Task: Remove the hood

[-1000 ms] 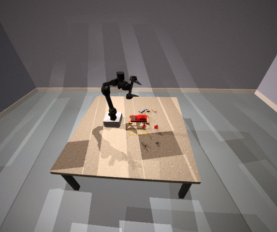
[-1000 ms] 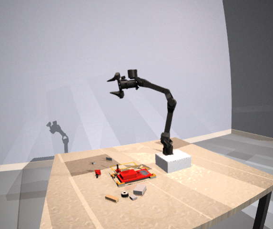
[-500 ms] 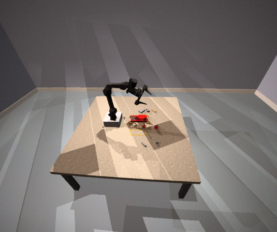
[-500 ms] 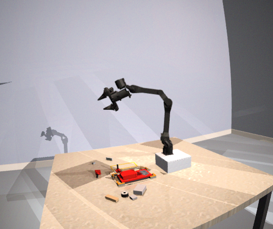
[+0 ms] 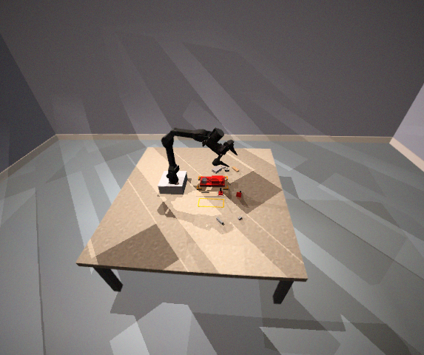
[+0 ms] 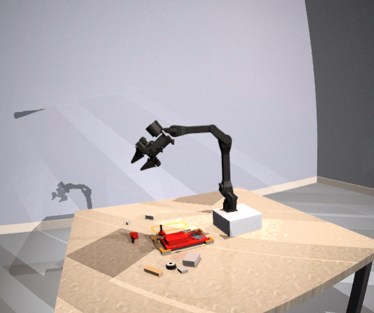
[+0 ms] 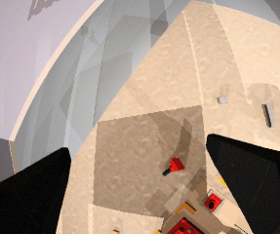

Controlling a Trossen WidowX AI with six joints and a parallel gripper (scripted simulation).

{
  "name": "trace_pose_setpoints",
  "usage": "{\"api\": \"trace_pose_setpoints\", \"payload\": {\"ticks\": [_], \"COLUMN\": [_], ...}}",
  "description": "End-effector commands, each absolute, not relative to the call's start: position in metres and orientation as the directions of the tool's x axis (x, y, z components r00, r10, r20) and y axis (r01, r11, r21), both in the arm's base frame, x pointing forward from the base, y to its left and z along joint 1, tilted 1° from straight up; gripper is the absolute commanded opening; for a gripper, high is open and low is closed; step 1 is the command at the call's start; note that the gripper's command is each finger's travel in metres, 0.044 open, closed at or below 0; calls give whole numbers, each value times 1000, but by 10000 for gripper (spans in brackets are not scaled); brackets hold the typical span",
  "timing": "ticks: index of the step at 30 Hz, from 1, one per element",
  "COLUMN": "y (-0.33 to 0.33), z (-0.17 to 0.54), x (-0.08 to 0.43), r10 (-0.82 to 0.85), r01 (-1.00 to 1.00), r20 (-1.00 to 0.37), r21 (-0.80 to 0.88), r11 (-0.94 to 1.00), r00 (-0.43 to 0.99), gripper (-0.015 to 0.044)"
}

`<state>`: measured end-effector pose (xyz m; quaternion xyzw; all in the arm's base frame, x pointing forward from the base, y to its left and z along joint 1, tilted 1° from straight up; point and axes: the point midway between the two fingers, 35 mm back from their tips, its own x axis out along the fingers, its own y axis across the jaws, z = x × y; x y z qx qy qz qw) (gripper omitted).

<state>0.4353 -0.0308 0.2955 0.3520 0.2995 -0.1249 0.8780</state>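
Two fingers of the claw (image 5: 232,160) (image 6: 136,166) (image 7: 138,142) stand spread, gripping nothing, higher than the toy car (image 5: 216,184) (image 6: 177,239) (image 7: 184,227) (hood pickup first, I judge); next, descend toward it.

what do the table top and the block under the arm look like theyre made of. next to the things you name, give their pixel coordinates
The table top (image 5: 135,214) (image 6: 281,276) looks like matte sandy stone or pressed board, judging by its mottled tan surface. The block under the arm (image 5: 172,189) (image 6: 221,223) might be painted wood or plastic: plain white-grey faces, no visible grain.

The wrist view's lower edge cut off the red toy car (image 5: 210,179) (image 6: 181,239) (image 7: 184,228); its hood (if still fitted) was too small to tell apart, and both black pointed gripper fingers ran out of that picture.
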Motion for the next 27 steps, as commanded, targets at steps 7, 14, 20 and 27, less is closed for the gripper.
{"api": "trace_pose_setpoints", "payload": {"ticks": [7, 14, 20, 27], "y": [38, 83, 117, 145], "z": [204, 149, 105, 62], "x": [425, 398, 365, 321], "r10": [88, 111, 93, 24], "r01": [351, 215, 50, -169], "r20": [-815, -912, -971, -999], "r21": [341, 210, 106, 18], "r11": [872, 954, 993, 986], "r00": [573, 396, 222, 29], "gripper": [440, 440, 440, 440]}}
